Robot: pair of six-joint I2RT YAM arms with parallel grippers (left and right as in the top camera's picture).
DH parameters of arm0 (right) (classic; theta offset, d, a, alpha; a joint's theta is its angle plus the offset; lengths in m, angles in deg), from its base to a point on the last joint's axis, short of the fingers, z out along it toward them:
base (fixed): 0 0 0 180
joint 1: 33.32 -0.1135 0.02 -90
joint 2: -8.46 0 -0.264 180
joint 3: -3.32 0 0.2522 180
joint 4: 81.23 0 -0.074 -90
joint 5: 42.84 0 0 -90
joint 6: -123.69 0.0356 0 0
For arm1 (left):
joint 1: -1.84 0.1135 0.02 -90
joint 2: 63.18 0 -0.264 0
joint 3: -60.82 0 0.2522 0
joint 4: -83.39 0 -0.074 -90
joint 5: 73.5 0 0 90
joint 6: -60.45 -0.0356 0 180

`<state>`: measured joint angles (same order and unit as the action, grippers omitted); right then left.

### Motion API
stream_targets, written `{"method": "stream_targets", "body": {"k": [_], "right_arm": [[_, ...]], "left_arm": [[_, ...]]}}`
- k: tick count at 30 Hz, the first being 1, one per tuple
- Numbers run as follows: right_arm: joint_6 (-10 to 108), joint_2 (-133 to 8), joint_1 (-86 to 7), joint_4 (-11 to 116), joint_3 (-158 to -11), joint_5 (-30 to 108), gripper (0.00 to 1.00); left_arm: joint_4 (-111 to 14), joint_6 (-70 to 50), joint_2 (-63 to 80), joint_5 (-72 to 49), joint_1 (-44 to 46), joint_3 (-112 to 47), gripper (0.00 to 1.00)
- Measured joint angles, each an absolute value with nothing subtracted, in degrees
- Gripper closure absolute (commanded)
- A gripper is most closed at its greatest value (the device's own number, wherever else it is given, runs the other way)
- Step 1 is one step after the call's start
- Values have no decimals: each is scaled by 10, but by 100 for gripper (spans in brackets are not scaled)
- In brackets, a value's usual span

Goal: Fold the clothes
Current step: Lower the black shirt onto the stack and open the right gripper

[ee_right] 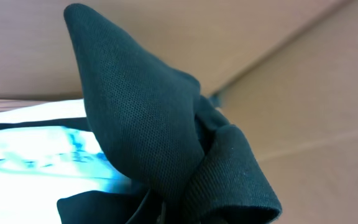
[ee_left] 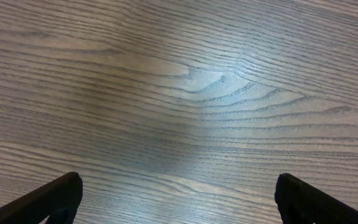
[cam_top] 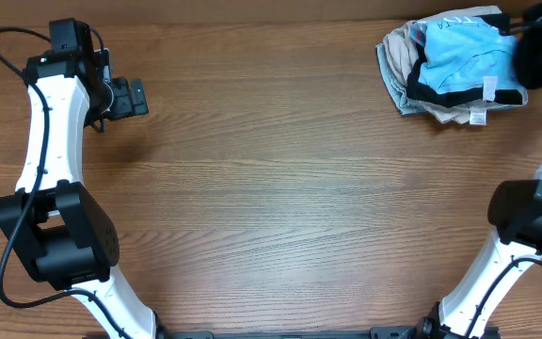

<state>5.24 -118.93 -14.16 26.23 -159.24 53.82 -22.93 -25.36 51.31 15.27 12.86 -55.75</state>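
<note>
The wooden table (cam_top: pixel 280 188) lies bare and wide from the pile (cam_top: pixel 445 75) in its far right corner to the other edges; a brown cardboard wall stands behind the pile. The clothes (ee_right: pixel 148 124) are bunched into a black peak just above the pile, a fine mesh knit with soft rolled folds. The right gripper (cam_top: pixel 540 55) is clamped on them, its fingers hidden by fabric. Well apart from the pile, the left gripper (ee_left: pixel 180 202) hangs spread wide, holding nothing. The pile is light blue with black trim over beige.
</note>
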Motion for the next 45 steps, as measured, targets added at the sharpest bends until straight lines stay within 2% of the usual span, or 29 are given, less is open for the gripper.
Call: {"method": "stream_targets", "body": {"k": [7,15,16,17,19,27,35,45], "right_arm": [[40,-1236,-199,250,-1593,506,96],[37,-1286,-275,184,-1593,506,89],[39,-1289,-282,174,-1593,506,81],[45,-1293,-289,163,-1593,506,60],[56,-1295,-297,158,-1593,505,0],[130,-1295,-307,125,-1605,466,0],[203,-1281,-304,110,-1695,392,0],[274,-1242,-245,231,-1701,462,0]], "left_arm": [[-229,-254,513,153,129,-557,0],[-232,-254,513,153,129,-557,0],[-233,-254,513,153,129,-557,0],[-234,-254,513,153,129,-557,0],[-233,-254,513,153,129,-557,0],[-236,-254,513,153,129,-557,0],[-237,-254,513,153,129,-557,0],[-242,-254,513,153,129,-557,0]]}}
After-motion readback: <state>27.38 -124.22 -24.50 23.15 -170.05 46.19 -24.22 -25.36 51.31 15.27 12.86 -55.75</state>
